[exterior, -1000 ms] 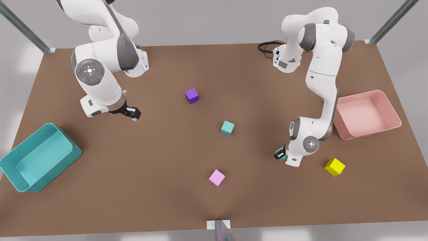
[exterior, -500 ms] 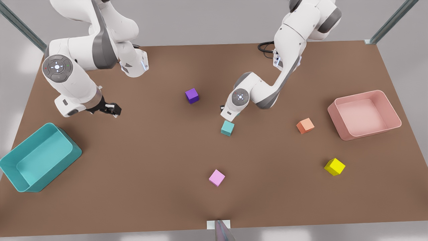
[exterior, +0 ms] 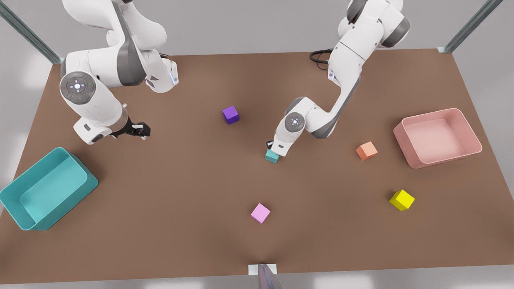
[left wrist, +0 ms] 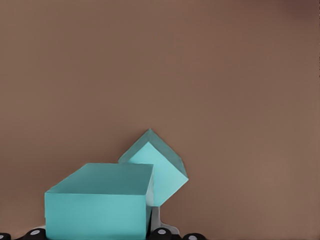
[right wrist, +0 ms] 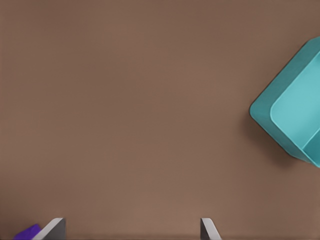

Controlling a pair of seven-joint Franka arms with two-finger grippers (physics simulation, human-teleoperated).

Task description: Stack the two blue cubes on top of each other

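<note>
Teal and matte, the two task cubes sat together near the centre of the front view. The lower cube (exterior: 271, 157) rested on the brown worktop (exterior: 200, 200), and the held cube (left wrist: 98, 206) was clenched in the left hand (exterior: 274, 150), directly above it. In the left wrist view the lower cube (left wrist: 159, 172) sat turned at an angle to the held one, so their faces did not line up. Whether the two touched could not be told.

Both cubes looked plain, sharp-edged and the same size as the other coloured cubes. They would probably handle as light, stiff blocks with smooth, fairly slick faces. The best grasp seemed to be on two opposite flat sides, near mid-height. A corner-offset placement might let the upper cube slide or tip off.

The right hand (exterior: 136, 131) hung in the left part of the front view, its fingers (right wrist: 55, 229) spread apart and grasping nothing. That arm waited above bare worktop, near the teal bin (exterior: 24, 216).

Elsewhere lay a purple cube (exterior: 230, 114), a pink cube (exterior: 260, 213), an orange cube (exterior: 366, 151), a yellow cube (exterior: 402, 200) and a pink bin (exterior: 466, 154).
</note>
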